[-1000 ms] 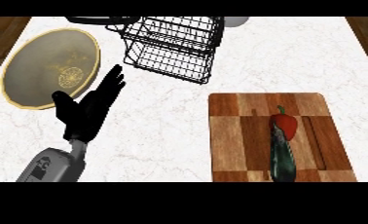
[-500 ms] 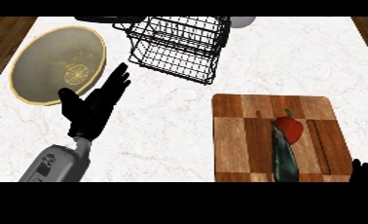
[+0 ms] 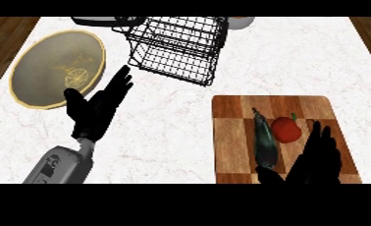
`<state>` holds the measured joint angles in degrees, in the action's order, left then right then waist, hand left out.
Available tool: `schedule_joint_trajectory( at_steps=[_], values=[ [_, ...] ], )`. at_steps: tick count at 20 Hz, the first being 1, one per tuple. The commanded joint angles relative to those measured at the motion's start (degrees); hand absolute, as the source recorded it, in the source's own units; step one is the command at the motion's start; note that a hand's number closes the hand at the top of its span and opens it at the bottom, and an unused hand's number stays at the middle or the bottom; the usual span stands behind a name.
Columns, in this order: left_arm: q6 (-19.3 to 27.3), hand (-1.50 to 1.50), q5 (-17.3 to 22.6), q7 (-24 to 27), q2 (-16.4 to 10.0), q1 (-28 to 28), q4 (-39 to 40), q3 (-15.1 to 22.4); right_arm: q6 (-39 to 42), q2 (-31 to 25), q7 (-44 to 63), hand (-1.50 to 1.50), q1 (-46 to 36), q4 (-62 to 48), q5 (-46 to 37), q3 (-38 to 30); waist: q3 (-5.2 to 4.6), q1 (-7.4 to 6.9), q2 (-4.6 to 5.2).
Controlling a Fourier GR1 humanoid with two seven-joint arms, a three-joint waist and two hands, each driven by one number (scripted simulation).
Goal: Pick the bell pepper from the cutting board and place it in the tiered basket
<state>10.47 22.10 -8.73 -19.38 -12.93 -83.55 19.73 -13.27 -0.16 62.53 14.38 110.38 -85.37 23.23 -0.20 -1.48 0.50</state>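
So, basically none of the actual job is done yet. The bell pepper [image 3: 287, 129] sits on the cutting board [image 3: 233, 122], a bit right of the board's middle. Next to it on the board lies a long dark green vegetable [image 3: 265, 144], touching or nearly touching the pepper's left side, can't tell which. The tiered basket [image 3: 177, 48] is off the board, beyond its far left corner, and there's no pepper in it.

The right hand [image 3: 315, 160] is over the near right part of the board, just on the near side of the pepper. Its fingers are straight and a little spread, pointing toward the board's far edge, and it has hold of nothing. One fingertip looks to be just beside the pepper's right side, but I can't say whether it touches. The left hand [image 3: 94, 109] is well left of the board, open with fingers up, holding nothing, just resting over the desk [image 3: 167, 136]. Further left of the board there's a big round plate [image 3: 43, 58], which isn't part of this.

My read: we're at the very start, the reach stage. What's left is pretty much everything. The hand has to close around the pepper without dragging the long vegetable along and lift it off the board. Then it carries it past the board's far left corner to the basket and lets it go into one of the tiers.
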Motion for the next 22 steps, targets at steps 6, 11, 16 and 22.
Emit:
schedule_joint_trajectory(
  at_steps=[6,11,16,22],
  values=[
    [-0.9,0.00,0.2,-3.0,-0.6,-3.7,0.7,-4.0,4.3,0.1,18.1,-1.50,-13.1,-10.1,-2.1,3.3,0.19,1.23,-0.39],
    [-2.5,0.00,-0.6,0.5,0.6,2.2,-0.6,-3.5,2.2,0.1,13.1,-1.50,-10.7,-10.6,-2.8,-1.1,0.20,1.40,-0.53],
    [-3.5,0.00,-1.9,1.7,0.6,3.4,1.2,-3.9,0.4,0.1,15.0,-1.50,-11.2,-13.3,-2.9,0.2,0.20,1.40,-0.47],
    [-2.1,0.00,-3.6,0.1,4.2,0.3,2.3,-4.0,-2.9,0.2,8.7,-1.50,-9.6,-12.1,-2.1,-4.4,0.20,1.83,-0.48]
  ],
)
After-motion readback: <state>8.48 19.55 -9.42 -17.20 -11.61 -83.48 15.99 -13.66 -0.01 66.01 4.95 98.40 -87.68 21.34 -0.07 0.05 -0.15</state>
